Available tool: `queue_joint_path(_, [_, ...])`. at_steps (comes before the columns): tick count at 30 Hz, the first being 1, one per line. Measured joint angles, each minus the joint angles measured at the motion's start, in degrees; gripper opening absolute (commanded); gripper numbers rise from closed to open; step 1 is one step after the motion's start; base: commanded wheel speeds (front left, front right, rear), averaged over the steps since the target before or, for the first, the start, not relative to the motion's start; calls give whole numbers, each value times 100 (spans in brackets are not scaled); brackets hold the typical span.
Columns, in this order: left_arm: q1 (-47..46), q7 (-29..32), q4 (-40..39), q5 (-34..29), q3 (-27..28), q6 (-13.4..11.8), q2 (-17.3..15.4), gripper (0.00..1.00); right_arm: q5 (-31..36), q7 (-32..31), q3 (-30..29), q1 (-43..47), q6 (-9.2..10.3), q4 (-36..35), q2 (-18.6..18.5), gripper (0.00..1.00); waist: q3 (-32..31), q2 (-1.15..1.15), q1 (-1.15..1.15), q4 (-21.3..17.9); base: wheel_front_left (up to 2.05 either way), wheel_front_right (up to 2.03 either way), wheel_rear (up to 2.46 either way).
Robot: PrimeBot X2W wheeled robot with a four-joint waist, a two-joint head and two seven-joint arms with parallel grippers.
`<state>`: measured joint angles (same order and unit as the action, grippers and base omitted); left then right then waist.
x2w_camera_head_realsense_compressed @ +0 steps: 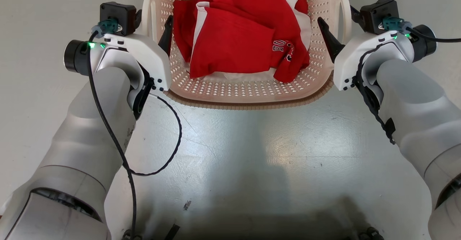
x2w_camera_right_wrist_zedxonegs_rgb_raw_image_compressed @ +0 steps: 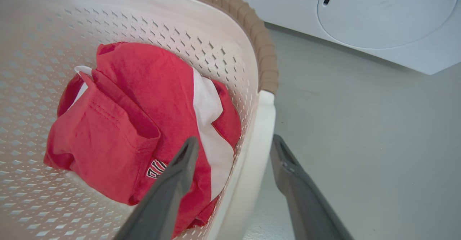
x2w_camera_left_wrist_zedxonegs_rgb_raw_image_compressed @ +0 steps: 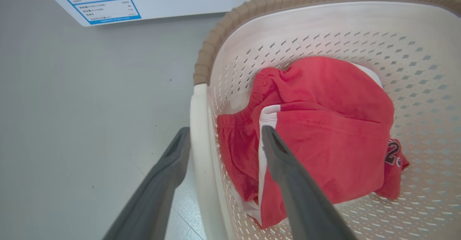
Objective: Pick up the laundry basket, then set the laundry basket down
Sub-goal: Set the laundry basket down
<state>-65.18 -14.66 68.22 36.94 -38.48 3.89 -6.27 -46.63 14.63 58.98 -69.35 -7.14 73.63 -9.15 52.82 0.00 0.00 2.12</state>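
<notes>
laundry basket apparently grounded on the floor, unheld; left gripper and right gripper open astride its side handles.

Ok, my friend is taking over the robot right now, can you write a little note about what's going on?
Left gripper: open, one finger on each side of the near white handle, not clamped.
Right gripper: open, straddling the other handle the same way.
Laundry basket: standing on the floor by the washing machine, red clothes inside.
Done: basket is down; nothing holds it.
Left: the pictures can't show whether the lift has happened. If not, close on both handles, lift, set down; otherwise draw the arms clear.
</notes>
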Motion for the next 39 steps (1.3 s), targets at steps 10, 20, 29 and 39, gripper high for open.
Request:
queue_joint_path(10, [0, 0, 38, -178, 147, 24, 2, 100, 389, 0, -472, 22, 0, 18, 48, 100, -46, 0, 0, -31, 0, 0, 0])
queue_joint_path(20, [12, 0, 140, -232, 286, 66, 3, 100, 714, 0, -938, 225, 0, -19, 94, 100, -207, 0, 0, -76, 0, 0, 0])
queue_joint_path(29, [337, 0, 196, -271, 424, 65, -26, 100, 1156, 0, -1535, 595, 0, -431, 70, 100, -610, 0, 0, -134, 0, 0, 0])
queue_joint_path(39, [905, 0, 5, -270, 789, 13, -163, 100, 1879, 0, -2724, 1321, 0, -1154, 0, 100, -1375, 0, 0, -224, 0, 0, 0])
